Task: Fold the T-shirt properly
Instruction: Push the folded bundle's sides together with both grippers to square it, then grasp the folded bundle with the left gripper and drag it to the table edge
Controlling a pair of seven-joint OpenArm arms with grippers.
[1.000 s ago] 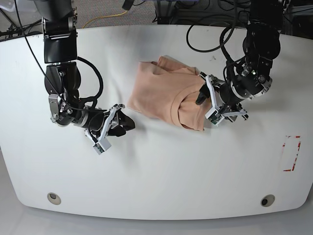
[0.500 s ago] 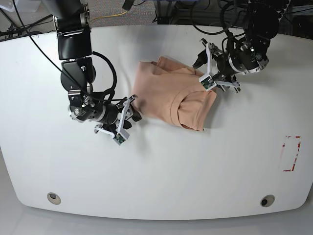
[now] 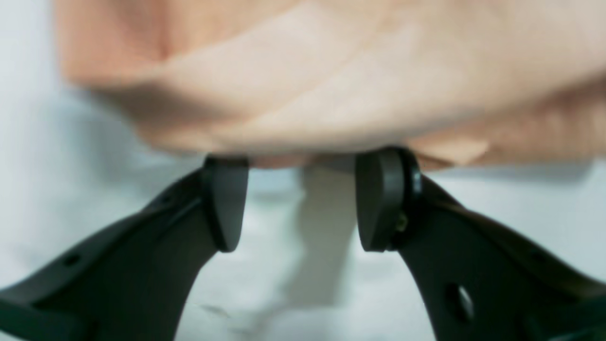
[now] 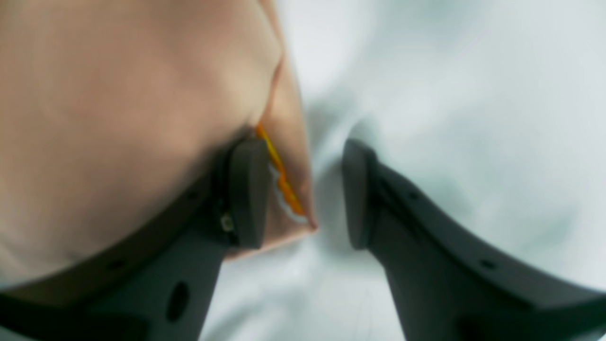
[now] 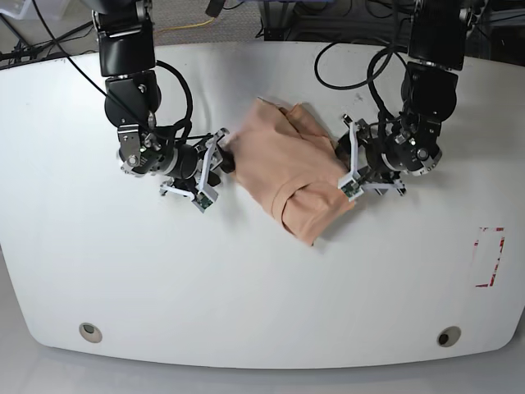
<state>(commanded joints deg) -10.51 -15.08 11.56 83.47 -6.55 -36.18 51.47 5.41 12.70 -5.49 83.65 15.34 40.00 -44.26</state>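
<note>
The T-shirt (image 5: 287, 160) lay on the white table (image 5: 205, 304), between the claws. Both the left claw (image 3: 302, 203) and right claw (image 4: 303, 194) were only partly open. To straighten it well, they likely needed to pinch the edges and pull gently. Its long way slanted from far-left to near-right; I couldn't tell where its neck pointed.

Sorry, nothing you could actually read in any of your three views, tbh: no text, labels, brands, numbers or signs that I can make out.
</note>
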